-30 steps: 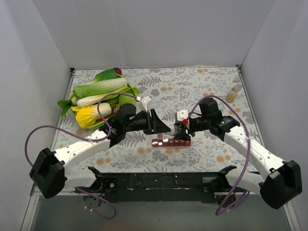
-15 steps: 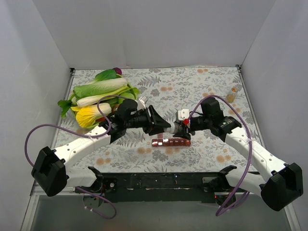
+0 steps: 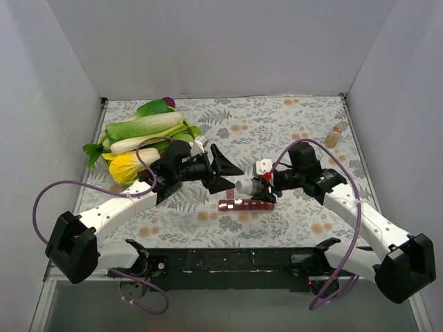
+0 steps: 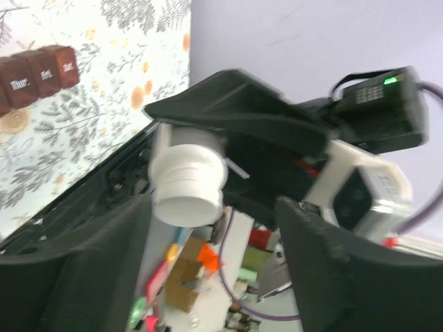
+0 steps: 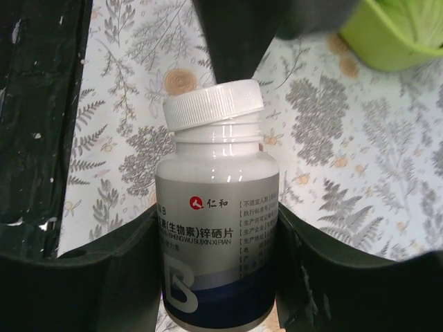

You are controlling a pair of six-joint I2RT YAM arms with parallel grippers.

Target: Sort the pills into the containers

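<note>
The containers are a dark red-brown strip of lidded day compartments (image 3: 247,205) lying on the floral mat in front of both grippers. The strip's end shows in the left wrist view (image 4: 34,69). My right gripper (image 3: 252,187) is shut on a grey bottle with a white cap (image 5: 214,228) and holds it tipped on its side above the strip, cap towards the left arm. The cap (image 5: 214,104) sits slightly askew. My left gripper (image 3: 232,178) is open, its fingers spread just short of the cap (image 4: 187,176) and apart from it. No loose pills show.
A pile of green and yellow leafy vegetables (image 3: 142,138) fills the back left of the mat. A small amber bottle (image 3: 333,140) stands at the far right edge. White walls enclose the table.
My left gripper reached to the bottle's cap, then opened wide and drew back a little to the left. The right gripper kept the bottle in place.
</note>
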